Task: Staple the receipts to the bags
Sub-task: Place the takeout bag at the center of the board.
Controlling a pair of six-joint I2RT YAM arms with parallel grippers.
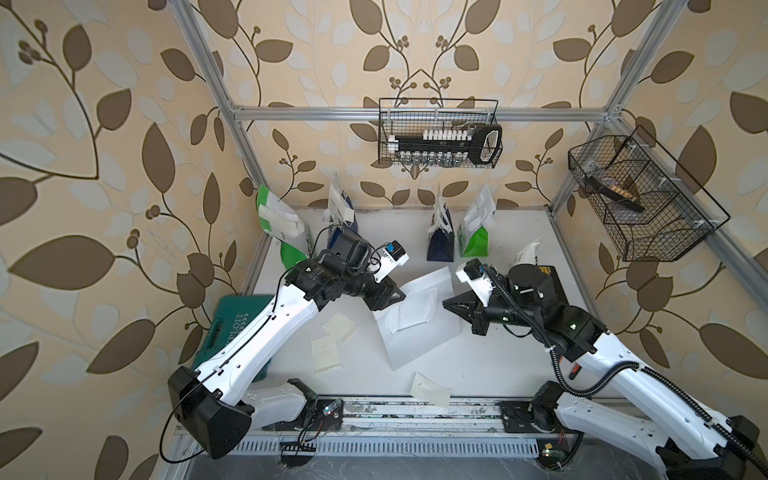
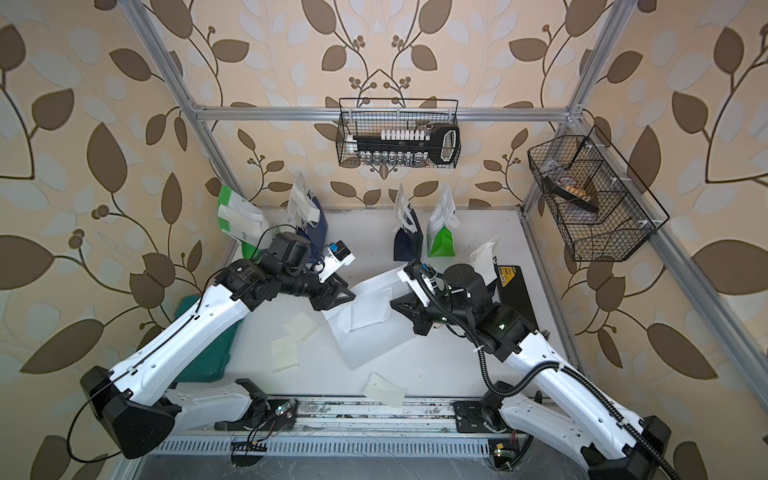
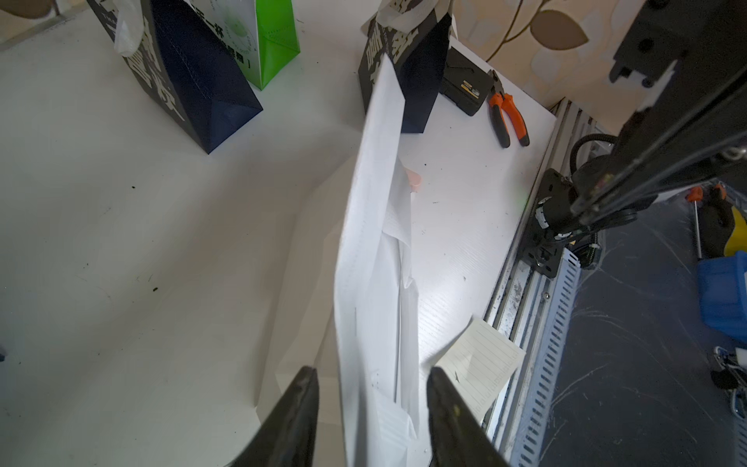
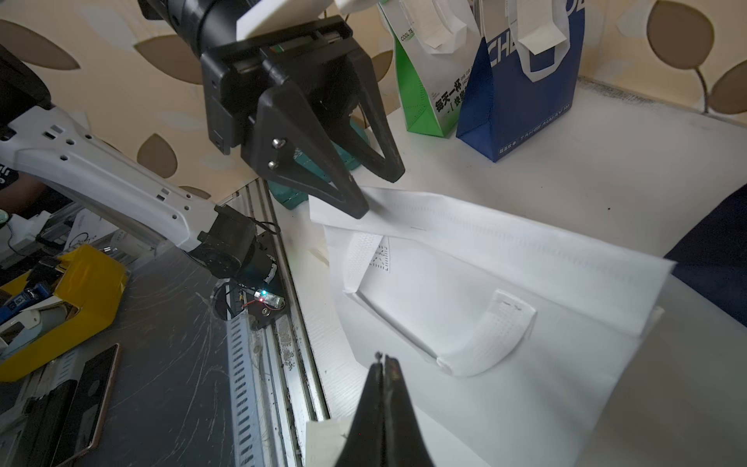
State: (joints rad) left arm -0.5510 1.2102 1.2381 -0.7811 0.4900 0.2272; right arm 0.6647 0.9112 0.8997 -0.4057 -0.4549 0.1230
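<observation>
Left of centre in a top view, two pale cream receipt slips (image 1: 325, 353) lie loose on the white tabletop (image 1: 498, 365). The left gripper (image 1: 401, 296) straddles the upper-left edge of the plain white paper bag (image 1: 424, 332), jaws parted. Just right, the right gripper (image 1: 446, 305) is pinched closed beside the bag's right edge; bare tabletop spreads below.
</observation>
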